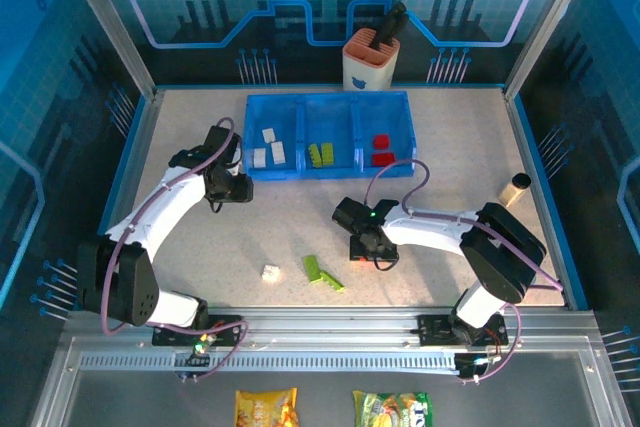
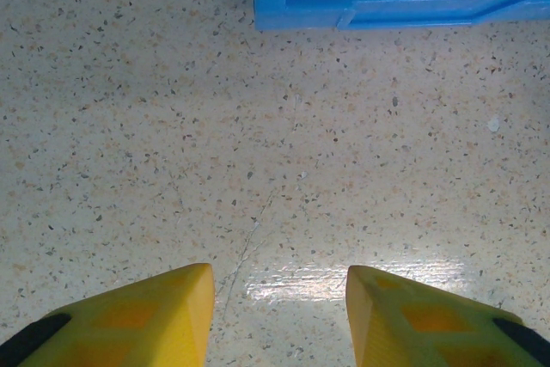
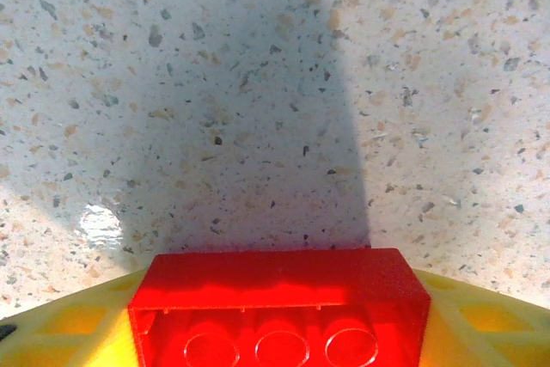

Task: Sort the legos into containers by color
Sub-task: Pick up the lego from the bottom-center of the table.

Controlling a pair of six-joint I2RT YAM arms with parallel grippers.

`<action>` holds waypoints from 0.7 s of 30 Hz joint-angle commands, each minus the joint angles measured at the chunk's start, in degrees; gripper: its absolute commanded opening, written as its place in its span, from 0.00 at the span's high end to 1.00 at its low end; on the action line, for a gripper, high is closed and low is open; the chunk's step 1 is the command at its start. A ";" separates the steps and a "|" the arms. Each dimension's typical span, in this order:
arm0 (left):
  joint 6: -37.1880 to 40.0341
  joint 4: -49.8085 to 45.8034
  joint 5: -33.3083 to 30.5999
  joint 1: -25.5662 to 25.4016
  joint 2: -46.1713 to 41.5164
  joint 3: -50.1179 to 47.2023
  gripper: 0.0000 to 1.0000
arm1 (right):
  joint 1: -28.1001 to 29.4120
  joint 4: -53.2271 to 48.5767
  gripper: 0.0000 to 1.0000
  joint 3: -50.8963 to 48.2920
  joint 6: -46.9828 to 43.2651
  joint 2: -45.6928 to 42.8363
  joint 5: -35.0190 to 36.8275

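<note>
The containers are three compartments of one blue tray point(image 1: 302, 171) at the back of the table. White legos point(image 1: 268, 147) lie in its left compartment, green legos point(image 1: 320, 153) in the middle one, red legos point(image 1: 381, 149) in the right one. A white lego point(image 1: 270, 273) and two green legos point(image 1: 322, 272) lie loose on the table in front. My right gripper point(image 1: 362, 250) is low over the table's middle, shut on a red lego point(image 3: 279, 302) that spans the gap between its yellow fingers point(image 3: 77, 324). By the tray's front left corner point(image 2: 284, 6), my left gripper point(image 1: 238, 190) hangs open with nothing in it.
An orange-and-white cup point(image 1: 371, 65) with a black tool stands behind the tray. A tan cylinder point(image 1: 516, 188) stands near the right wall. Two snack packets point(image 1: 266, 407) lie below the front rail. Frame posts and blue walls enclose the table.
</note>
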 commanded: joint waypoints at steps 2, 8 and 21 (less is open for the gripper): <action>1.28 0.19 1.08 0.71 0.61 -1.07 0.54 | 0.47 -3.24 0.37 2.68 -0.30 -1.74 1.91; 1.28 0.16 0.82 0.76 0.37 -1.11 0.54 | -2.00 -5.47 0.37 6.94 -4.47 -1.94 2.36; 1.44 0.36 0.47 0.98 -0.46 -1.27 0.55 | -13.52 -11.44 0.37 21.41 -19.60 -0.02 0.52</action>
